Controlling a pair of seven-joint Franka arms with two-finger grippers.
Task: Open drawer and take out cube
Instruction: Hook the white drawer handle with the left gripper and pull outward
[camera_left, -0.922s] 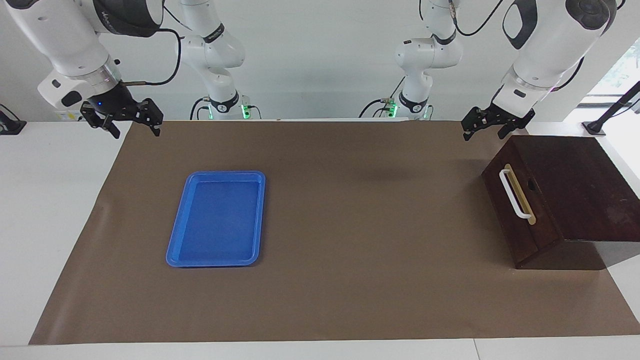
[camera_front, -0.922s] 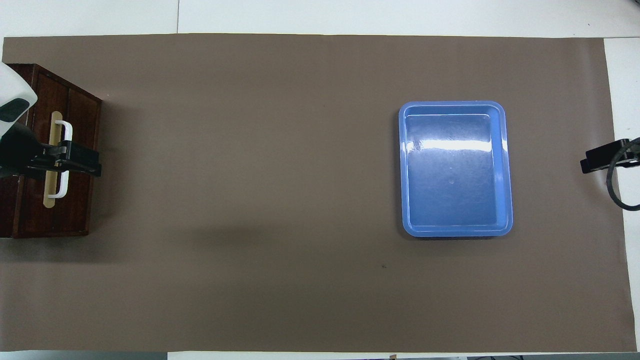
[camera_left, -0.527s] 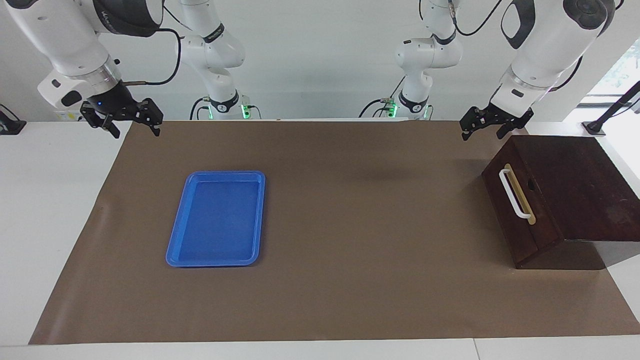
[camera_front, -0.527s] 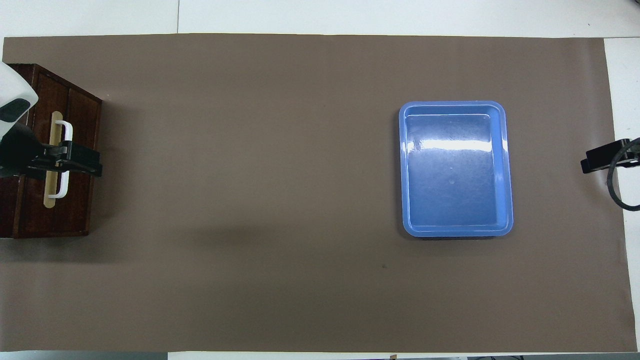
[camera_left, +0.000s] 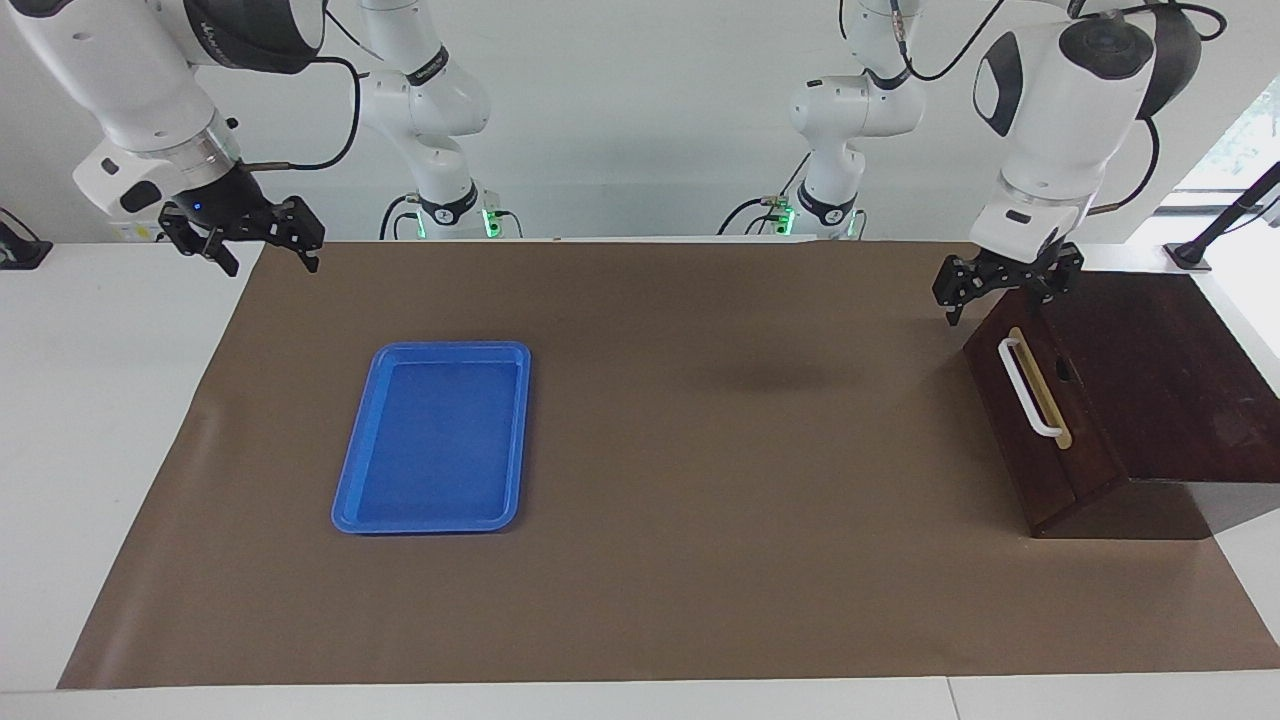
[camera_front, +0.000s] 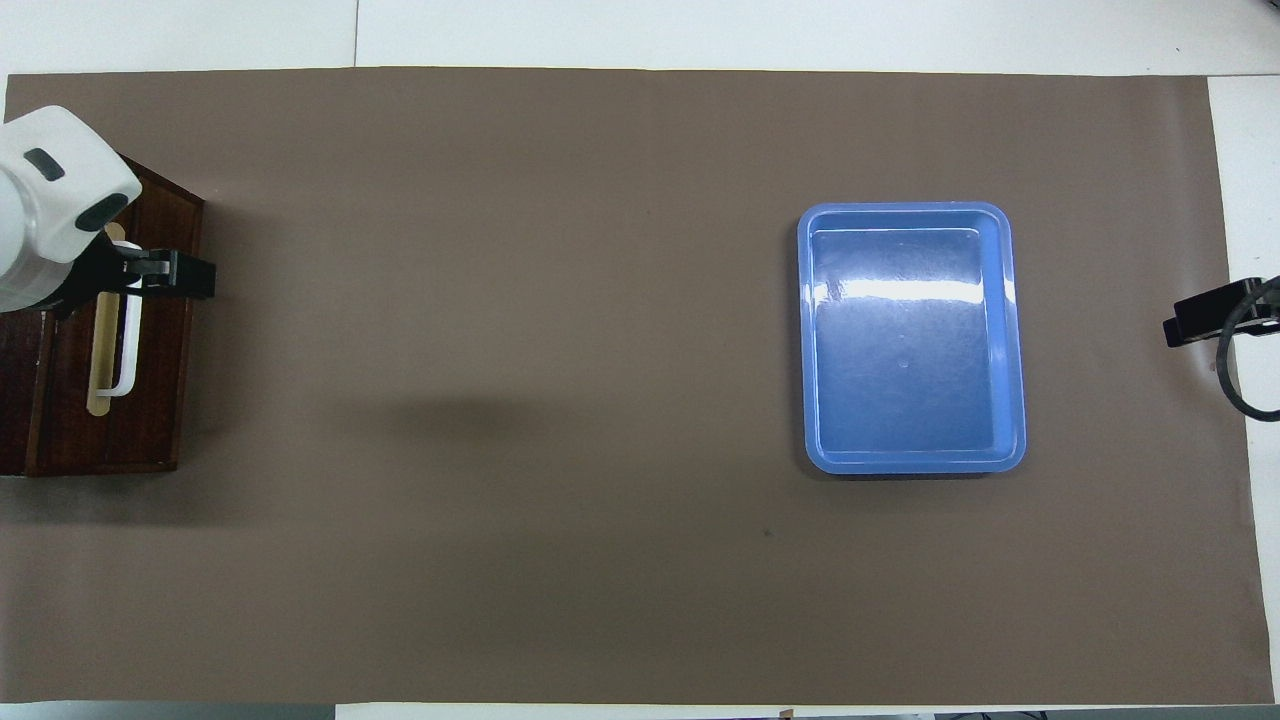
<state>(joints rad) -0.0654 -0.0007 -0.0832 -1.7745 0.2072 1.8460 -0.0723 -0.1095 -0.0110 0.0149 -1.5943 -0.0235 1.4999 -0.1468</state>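
While drawer (camera_left: 1040, 420) sat closed, left gripper (camera_left: 1005, 290) hovered over box's top edge above handle (camera_left: 1030, 388), fingers spread, empty; right gripper (camera_left: 255, 243) waited at mat edge, fingers spread.

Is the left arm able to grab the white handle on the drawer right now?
Probably yes. The left gripper hangs open, just above the drawer front near the white handle, and nothing lies between them. It is not touching the handle yet.

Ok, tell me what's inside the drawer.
Cannot be seen: the drawer is shut in its dark wooden box, so only its front and white handle show. No cube is visible anywhere.
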